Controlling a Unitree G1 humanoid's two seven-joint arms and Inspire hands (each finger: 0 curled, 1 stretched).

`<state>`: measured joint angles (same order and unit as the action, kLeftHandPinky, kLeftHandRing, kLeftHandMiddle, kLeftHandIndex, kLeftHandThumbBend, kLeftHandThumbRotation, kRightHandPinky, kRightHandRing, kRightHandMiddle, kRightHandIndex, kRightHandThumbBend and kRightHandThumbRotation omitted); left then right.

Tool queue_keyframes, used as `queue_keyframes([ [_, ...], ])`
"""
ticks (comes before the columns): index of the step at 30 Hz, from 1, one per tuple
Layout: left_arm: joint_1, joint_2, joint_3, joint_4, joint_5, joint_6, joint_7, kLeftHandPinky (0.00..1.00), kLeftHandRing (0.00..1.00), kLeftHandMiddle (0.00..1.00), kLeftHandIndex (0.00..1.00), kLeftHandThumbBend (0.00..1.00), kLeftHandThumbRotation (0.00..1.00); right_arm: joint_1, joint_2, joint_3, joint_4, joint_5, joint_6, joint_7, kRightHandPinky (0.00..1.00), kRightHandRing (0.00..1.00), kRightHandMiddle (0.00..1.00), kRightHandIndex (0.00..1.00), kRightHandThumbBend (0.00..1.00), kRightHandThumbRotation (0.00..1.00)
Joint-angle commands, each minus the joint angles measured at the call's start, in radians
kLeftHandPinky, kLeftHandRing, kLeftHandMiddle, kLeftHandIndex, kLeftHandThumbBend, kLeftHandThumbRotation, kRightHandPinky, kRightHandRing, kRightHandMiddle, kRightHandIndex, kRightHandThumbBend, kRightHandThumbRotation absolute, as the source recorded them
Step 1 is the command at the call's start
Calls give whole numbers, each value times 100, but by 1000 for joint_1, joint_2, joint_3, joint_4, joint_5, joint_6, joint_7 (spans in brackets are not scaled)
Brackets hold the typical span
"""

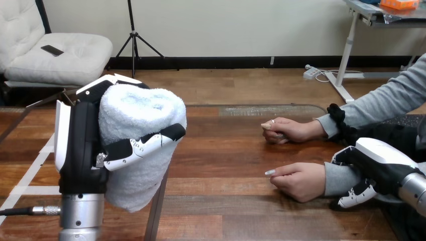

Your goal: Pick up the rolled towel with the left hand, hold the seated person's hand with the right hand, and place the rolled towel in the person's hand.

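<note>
Rolled towel (135, 113), pale blue, upright at far left, raised off the table (226, 201) in the left hand (80, 145). Pressed against the black palm, with the thumb (145, 142) curled across its front about halfway down and fingers wrapped behind its upper part. Rest of those fingers hidden behind the roll. Bottom end of the rolled towel hanging free below the thumb, just right of the silver forearm (80, 216). Forearm itself cut off by the bottom edge.

Further right, both of the person's hands resting on the table, loosely closed: far hand (289, 130) toward the table's far edge, near hand (299, 181) closer to the robot, both well apart from the towel. Hard to tell whether anything lies inside the far hand.

At far right, right hand (377, 165) laid over the grey sleeve at the wrist (336, 178) just behind the near hand, its fingers (354, 197) curled round under the sleeve. Palm side hidden against the sleeve. Right arm cut off by the right edge.
</note>
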<state>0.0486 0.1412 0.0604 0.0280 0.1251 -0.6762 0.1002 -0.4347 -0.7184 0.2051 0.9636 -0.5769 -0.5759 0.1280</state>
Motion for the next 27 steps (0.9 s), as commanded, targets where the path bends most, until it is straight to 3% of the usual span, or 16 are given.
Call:
queue_keyframes([
  [1,-56,2,20,-8,-9,-24,2,31,35,39,40,70,0,-49,-5,14,13,10,-15,-12,37,42,48,49,64,2],
  [27,-61,2,18,-10,-11,-21,-1,31,35,39,39,70,0,-59,-3,25,40,4,-83,-73,30,34,40,41,55,0],
])
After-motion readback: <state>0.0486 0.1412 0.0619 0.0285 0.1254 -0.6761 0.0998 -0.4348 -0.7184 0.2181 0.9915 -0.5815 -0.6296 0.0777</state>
